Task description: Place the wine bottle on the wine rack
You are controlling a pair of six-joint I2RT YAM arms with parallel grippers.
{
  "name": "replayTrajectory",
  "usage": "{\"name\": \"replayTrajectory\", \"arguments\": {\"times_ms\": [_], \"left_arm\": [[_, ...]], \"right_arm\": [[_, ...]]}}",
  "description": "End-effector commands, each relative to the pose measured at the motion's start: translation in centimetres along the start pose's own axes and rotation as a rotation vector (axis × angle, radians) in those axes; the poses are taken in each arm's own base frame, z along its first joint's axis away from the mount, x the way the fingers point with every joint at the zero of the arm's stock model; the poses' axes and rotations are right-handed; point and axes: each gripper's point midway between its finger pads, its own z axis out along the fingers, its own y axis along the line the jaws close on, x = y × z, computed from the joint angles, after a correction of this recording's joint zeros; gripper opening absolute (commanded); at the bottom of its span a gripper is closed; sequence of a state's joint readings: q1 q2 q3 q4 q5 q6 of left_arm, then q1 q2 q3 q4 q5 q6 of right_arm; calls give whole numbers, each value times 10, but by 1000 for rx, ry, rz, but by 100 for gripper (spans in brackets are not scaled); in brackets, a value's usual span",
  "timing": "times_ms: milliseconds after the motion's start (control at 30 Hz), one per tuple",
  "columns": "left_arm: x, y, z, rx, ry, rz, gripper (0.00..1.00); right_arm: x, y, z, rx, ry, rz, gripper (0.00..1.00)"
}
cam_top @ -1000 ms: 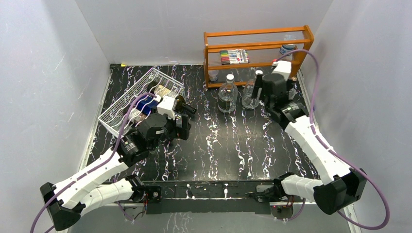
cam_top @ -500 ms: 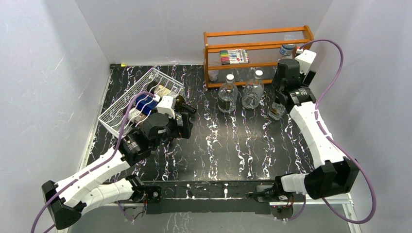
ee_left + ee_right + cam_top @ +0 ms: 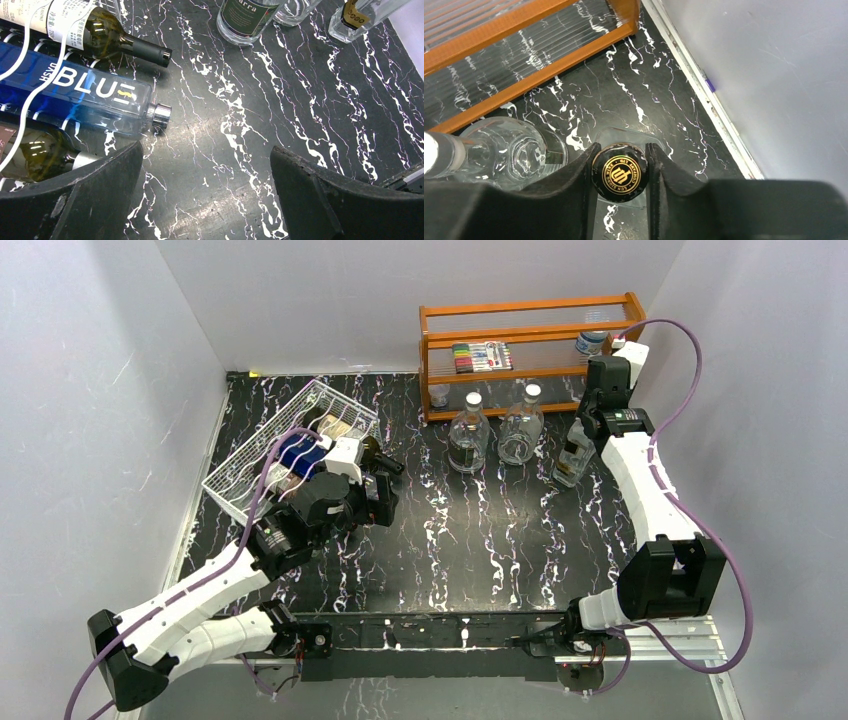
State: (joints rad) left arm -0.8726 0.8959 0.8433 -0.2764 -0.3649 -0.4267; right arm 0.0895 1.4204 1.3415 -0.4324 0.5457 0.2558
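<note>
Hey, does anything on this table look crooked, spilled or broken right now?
Only the wine rack stands out: it sits at the left of the table, diagonal to its edges rather than square. The blue bottle and its neighbours lie on their sides in it, as a rack intends. No spill or breakage shows.

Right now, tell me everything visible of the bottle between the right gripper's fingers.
The bottle is clear glass with squarish shoulders and a round black cap bearing a gold emblem. It stands upright on the black marbled table near the right wall, beside a rounder clear bottle. The right gripper is shut on its cap.
</note>
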Motion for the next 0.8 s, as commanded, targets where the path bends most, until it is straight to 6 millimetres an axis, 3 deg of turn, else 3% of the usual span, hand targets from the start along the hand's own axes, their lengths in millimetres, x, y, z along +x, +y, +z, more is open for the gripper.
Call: {"name": "replayTrajectory", "arguments": {"times_ms": [0, 267, 500, 767], "left_arm": [[-6, -3, -2, 12, -19, -17, 98], [-5, -7, 2, 24, -10, -7, 98], [-9, -17, 4, 86, -38, 26, 98], [-17, -21, 2, 122, -103, 25, 98]], "right_arm": [[-25, 4, -7, -39, -67, -8, 25], [-17, 13, -27, -102, -23, -5, 1], [-8, 28, -59, -231, 50, 5, 0], [18, 73, -110, -538, 138, -25, 0]]}}
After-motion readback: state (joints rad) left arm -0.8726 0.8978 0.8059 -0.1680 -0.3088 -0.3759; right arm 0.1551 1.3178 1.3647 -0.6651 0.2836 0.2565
